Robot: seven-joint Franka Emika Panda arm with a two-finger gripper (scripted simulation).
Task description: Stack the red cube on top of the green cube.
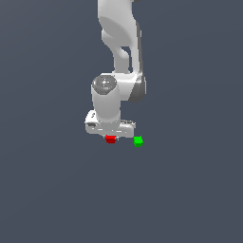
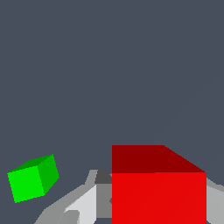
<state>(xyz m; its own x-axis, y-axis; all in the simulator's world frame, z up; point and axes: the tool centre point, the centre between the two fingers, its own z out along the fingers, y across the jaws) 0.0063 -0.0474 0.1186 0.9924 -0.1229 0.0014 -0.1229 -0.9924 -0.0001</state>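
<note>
One red cube (image 1: 110, 139) at the end effector (image 1: 110, 137); one green cube (image 1: 138, 141) beside.

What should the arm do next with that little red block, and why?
Probably carry the red cube over the green one and lower it on top. The gripper sits low right over it, fingers beside it, while the green cube lies apart on the exterior view's right, with nothing on it.

White arm (image 1: 118, 52) descending vertically, wrist bent downward, its gripper (image 1: 110, 136) low, fingers (image 2: 83, 203) flanking and apparently gripping the red cube (image 2: 158, 192).
</note>
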